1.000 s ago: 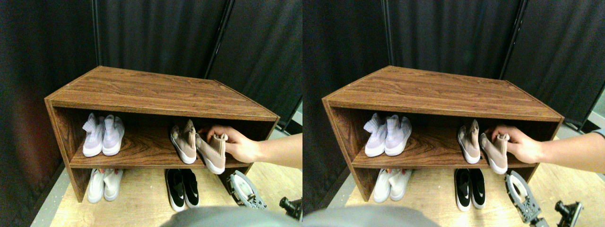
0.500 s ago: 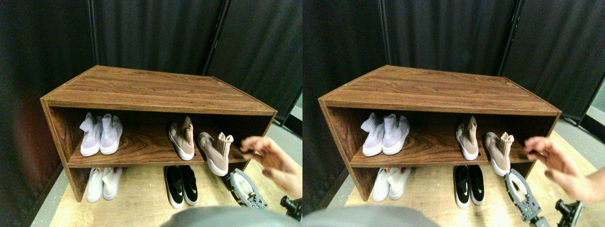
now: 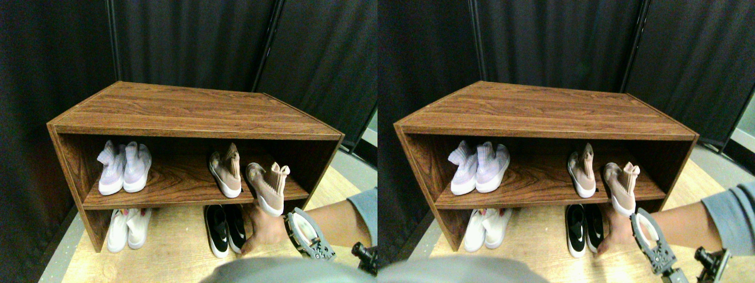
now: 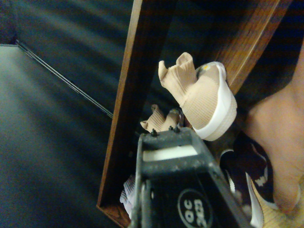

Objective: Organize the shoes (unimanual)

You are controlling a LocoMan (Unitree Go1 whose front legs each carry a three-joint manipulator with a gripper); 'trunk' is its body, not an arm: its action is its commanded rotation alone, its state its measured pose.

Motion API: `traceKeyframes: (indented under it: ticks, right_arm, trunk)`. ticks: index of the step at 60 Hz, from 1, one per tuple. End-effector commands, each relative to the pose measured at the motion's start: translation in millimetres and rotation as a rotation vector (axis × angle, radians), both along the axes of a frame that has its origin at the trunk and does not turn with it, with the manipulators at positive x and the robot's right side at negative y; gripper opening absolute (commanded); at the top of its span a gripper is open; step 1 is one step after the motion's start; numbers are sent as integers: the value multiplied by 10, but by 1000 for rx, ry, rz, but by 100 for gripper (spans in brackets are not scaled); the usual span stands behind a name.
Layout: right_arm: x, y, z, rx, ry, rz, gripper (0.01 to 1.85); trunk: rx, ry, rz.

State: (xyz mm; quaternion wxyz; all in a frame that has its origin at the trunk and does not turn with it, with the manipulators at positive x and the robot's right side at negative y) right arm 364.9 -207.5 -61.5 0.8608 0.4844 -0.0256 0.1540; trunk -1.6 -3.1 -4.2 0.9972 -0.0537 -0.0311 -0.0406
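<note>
From my remote seat I saw the right pincer [image 3: 307, 234] low at the lower right, in front of the wooden shoe rack [image 3: 194, 118], and I could not tell whether its jaws were spread or pressed together. Just above and left of it sat the nearer pinkish-beige shoe [image 3: 268, 187], askew on the middle shelf with its white-soled heel overhanging the front edge, apart from the pincer. Its mate [image 3: 226, 172] stood further left on the same shelf, set straighter. The lavender pair [image 3: 124, 168] sat side by side at the shelf's left end. On the floor under the shelf were the white pair [image 3: 130, 227] at the left and the black pair [image 3: 226, 229] further right. A person's hand [image 3: 266, 229] reached in from the right, low beside the black pair and just left of the pincer; the pincer's frame cut across the forearm. The wrist camera, turned on its side, showed the overhanging beige shoe [image 4: 204, 97] beyond the dark jaw frame, the hand [image 4: 280, 142] blurred at the edge, and the black shoes only partly.
</note>
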Motion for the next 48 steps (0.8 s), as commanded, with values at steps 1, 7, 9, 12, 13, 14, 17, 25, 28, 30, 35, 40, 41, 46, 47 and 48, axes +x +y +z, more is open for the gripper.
traceKeyframes:
  ticks: [1,7,9,12,13,14,17,25,28,30,35,40,41,46,47,48]
  right_arm:
    - [-9,24,79,8,-41,3,6]
    - [-17,21,75,23,-36,4,6]
    - [-18,21,75,30,-33,6,6]
    - [-27,24,77,62,-28,10,6]
    - [-29,25,78,75,-24,13,6]
    - [-36,27,82,98,-12,15,12]
    - [-55,35,101,91,0,10,37]
    - [-68,50,100,140,20,26,117]
    - [-51,49,92,134,22,22,132]
    - [-38,44,84,135,25,14,133]
    - [-6,39,66,139,31,-2,130]
    - [85,20,19,176,56,-10,129]
    - [112,16,5,177,64,-13,131]
    - [228,-1,-52,211,97,-18,129]
    - [228,-1,-52,211,97,-18,129]
    - [262,-10,-72,209,99,-19,129]
  trunk:
    - [-15,11,0]
    - [-13,14,-3]
    - [-13,14,-3]
    - [-12,13,-3]
    - [-12,13,-3]
    - [-13,12,-4]
    - [-12,12,-4]
    - [-12,10,-3]
    - [-13,8,-4]
    - [-13,8,-5]
    - [-14,8,-3]
    - [-13,8,-2]
    - [-14,6,-1]
    - [-17,7,4]
    - [-17,7,4]
    - [-17,7,4]
